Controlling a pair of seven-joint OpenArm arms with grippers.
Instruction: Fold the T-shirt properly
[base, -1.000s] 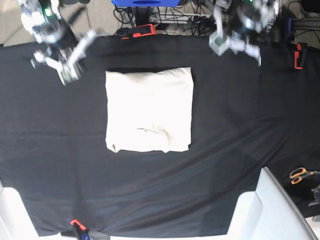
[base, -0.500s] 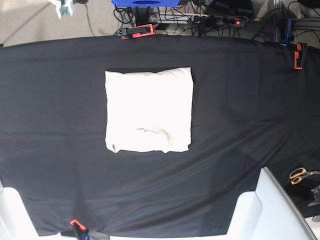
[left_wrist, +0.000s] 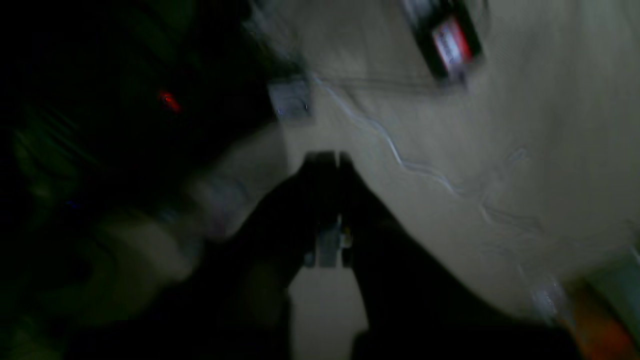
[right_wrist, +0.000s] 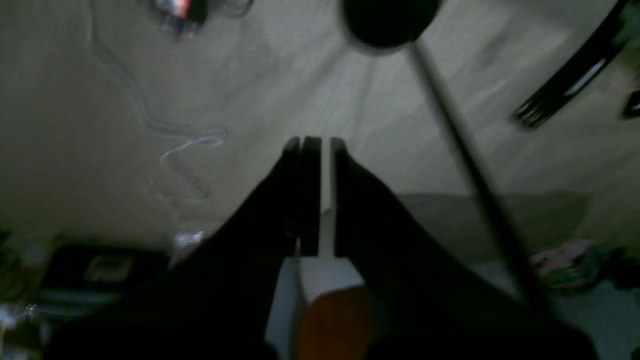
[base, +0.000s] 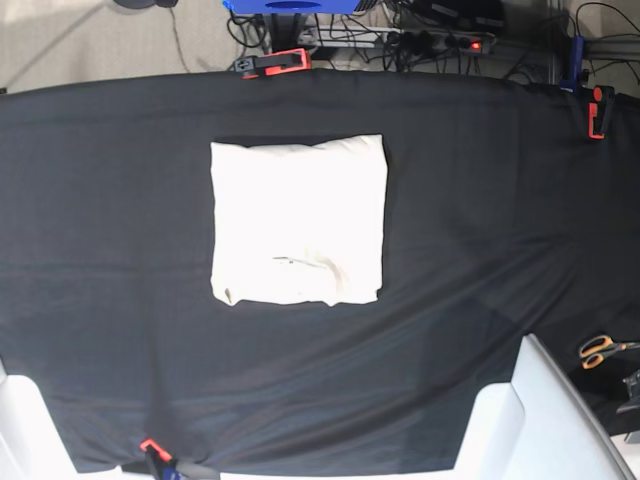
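The cream T-shirt (base: 297, 220) lies folded into a neat rectangle on the black cloth (base: 480, 230), left of the table's middle, in the base view. Neither arm shows in the base view. In the left wrist view my left gripper (left_wrist: 327, 160) is shut and empty, over a beige floor, away from the shirt. In the right wrist view my right gripper (right_wrist: 317, 145) has its jaws almost together with a thin slit between them, holding nothing, also over the floor. Both wrist views are dark and blurred.
Red clamps (base: 278, 62) (base: 597, 110) hold the cloth at the far edge, and another clamp (base: 152, 450) at the near edge. Orange-handled scissors (base: 603, 350) lie at the right. Cables and a power strip (base: 440, 40) lie beyond the table. A white panel (base: 545, 410) stands at the near right.
Both arms were over the table's far corners one second ago and have swung down and away, out of the base view. The T-shirt has not moved.
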